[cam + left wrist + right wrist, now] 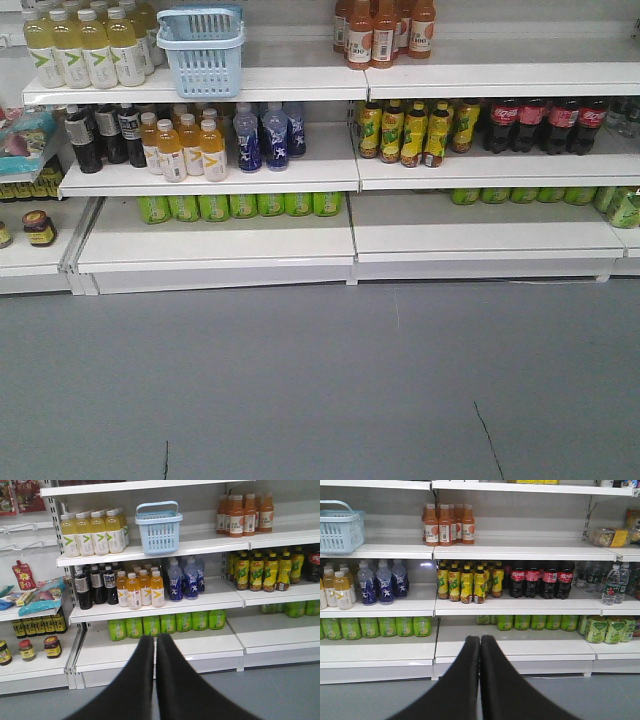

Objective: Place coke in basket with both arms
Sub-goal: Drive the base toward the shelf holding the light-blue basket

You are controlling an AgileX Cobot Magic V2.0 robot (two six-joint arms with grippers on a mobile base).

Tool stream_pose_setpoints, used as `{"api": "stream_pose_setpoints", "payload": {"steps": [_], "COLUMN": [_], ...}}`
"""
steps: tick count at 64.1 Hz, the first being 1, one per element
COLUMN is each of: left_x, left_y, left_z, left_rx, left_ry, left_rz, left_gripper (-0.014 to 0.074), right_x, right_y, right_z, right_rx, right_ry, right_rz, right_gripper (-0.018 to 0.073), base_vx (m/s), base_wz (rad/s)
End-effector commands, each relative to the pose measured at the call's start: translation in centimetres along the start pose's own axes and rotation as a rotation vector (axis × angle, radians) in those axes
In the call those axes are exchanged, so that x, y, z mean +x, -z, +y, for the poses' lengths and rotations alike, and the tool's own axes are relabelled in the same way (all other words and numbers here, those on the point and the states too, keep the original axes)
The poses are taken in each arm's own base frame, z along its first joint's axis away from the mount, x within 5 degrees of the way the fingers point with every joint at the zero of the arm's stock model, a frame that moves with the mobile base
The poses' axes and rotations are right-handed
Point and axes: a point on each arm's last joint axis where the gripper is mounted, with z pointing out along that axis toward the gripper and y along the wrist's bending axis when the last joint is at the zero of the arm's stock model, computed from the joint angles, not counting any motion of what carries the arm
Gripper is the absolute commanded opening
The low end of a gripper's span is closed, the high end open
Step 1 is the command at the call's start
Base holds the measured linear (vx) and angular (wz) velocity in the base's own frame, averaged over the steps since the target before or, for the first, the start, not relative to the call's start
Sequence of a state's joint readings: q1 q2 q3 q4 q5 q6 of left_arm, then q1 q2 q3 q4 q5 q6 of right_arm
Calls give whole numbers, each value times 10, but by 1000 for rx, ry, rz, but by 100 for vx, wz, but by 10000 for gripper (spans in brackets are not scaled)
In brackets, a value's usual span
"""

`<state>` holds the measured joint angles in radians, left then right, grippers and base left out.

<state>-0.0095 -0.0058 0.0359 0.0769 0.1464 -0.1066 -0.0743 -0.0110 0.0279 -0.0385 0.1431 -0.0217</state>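
Shelving (300, 85) filled all three views, with grey floor in front. The basket (203, 55) stood upright on the top shelf of the left bay, at its front edge, just beside the pale yellow bottles (85, 50). Left gripper (155, 639) and right gripper (480, 640) both hung well short of the shelves, each pair of fingers (142, 670) pressed together with nothing between them. Dark cola bottles (545, 122) sat at the right end of the middle shelf, right bay. The coke was these red-labelled bottles; no red can showed. Risks as I judged them: the basket sat at the shelf edge, so a careless one-sided pull could tip it or knock the neighbouring bottles off.
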Motion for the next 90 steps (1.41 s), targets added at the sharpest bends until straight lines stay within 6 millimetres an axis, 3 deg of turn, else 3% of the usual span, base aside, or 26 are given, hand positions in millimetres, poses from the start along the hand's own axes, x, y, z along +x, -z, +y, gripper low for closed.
{"api": "stream_pose_setpoints", "payload": {"steps": [1,90], "left_x": [-20,-20], "left_y": [5,5], "left_z": [-1,-1], "left_rx": [9,9], "left_ry": [3,3], "left_rz": [-136,-136], "left_gripper": [-8,-8], "right_x": [-5,-5], "right_y": [1,1], "right_z": [0,0], "right_rx": [6,6], "right_ry": [6,6], "right_rz": [-81,-81], "right_gripper": [-10,-10], "base_vx": [0,4], "base_wz": [-1,-2]}}
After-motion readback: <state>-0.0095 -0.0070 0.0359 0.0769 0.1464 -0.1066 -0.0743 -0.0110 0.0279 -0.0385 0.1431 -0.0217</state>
